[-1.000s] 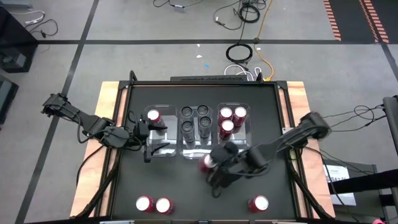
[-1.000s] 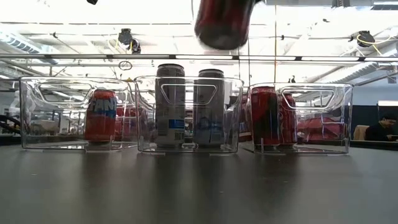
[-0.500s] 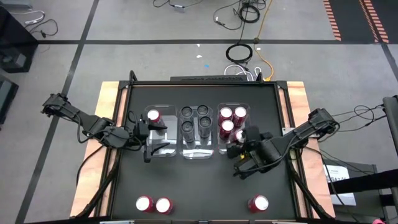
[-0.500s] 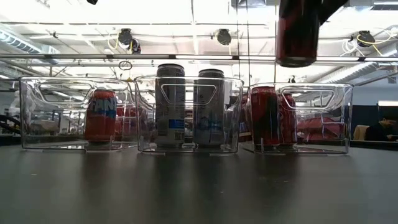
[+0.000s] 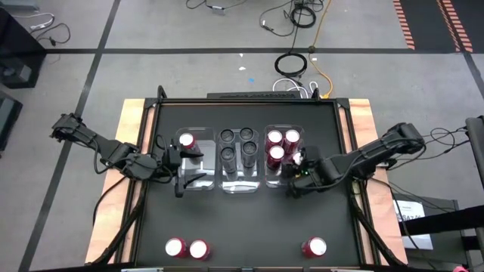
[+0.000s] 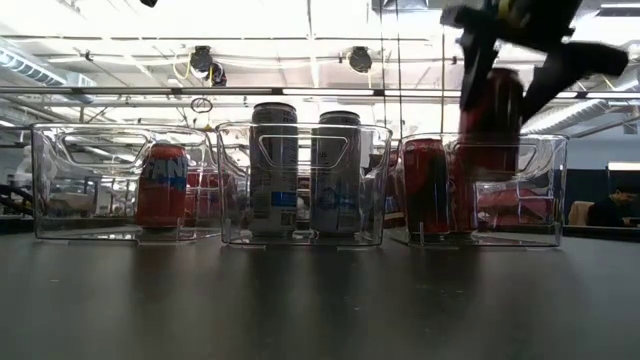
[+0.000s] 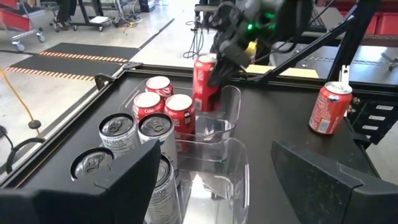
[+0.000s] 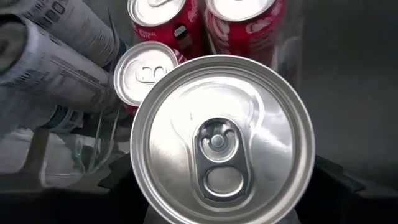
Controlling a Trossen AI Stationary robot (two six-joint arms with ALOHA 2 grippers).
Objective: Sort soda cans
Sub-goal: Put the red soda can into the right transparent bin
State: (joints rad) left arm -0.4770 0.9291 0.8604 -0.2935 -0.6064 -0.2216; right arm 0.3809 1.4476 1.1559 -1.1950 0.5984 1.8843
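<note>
3 loose: red cans (image 5: 187, 248) lower left, 1 (image 5: 314, 246) lower right.
In hand: right gripper (image 6: 510, 60) clamped on red can (image 6: 489, 122), over right bin (image 5: 266, 180).
Binned: 4 red, 4 dark cans (image 5: 237, 147).
Idle: left gripper (image 5: 178, 168) agape, empty, mid left.

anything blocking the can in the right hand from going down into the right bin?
Nothing visible. The right hand holds the red soda can above the open near end of the clear plastic right-side bin; the three red cans already inside sit at its far end.
</note>
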